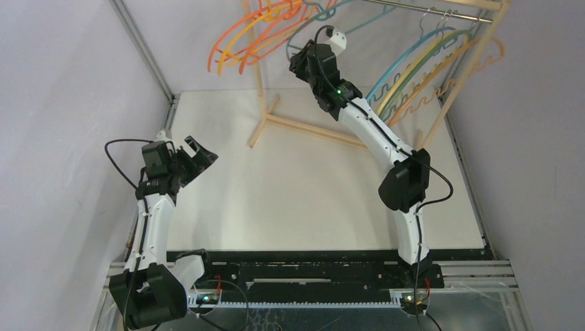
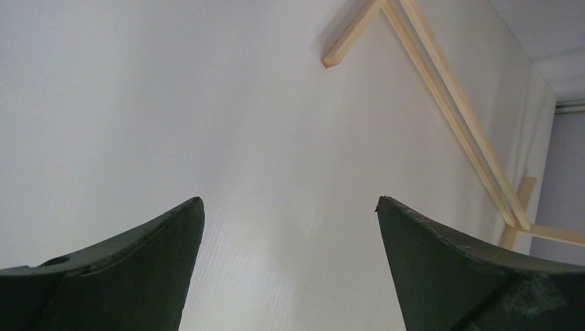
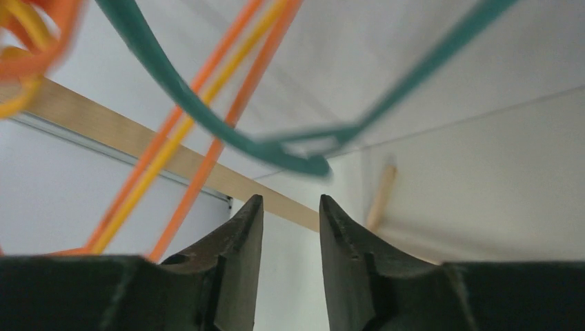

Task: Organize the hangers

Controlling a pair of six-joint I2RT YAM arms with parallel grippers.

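Beneath the teal hanger (image 3: 276, 148), right arm (image 1: 372, 127) upstretched, right fingers (image 3: 241, 241) slightly apart, empty; left fingers (image 2: 159, 241) wide.

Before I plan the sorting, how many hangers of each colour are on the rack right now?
Orange hangers: 3
Yellow hangers: 2
Teal hangers: 3
Total: 8. They overlap on the rack, so treat the split as my best reading.

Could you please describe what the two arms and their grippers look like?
The left arm and right arm have white links with black joints and loose black cables. The right shows a small green light. The left gripper and right gripper have dark, tapered, curved fingers.
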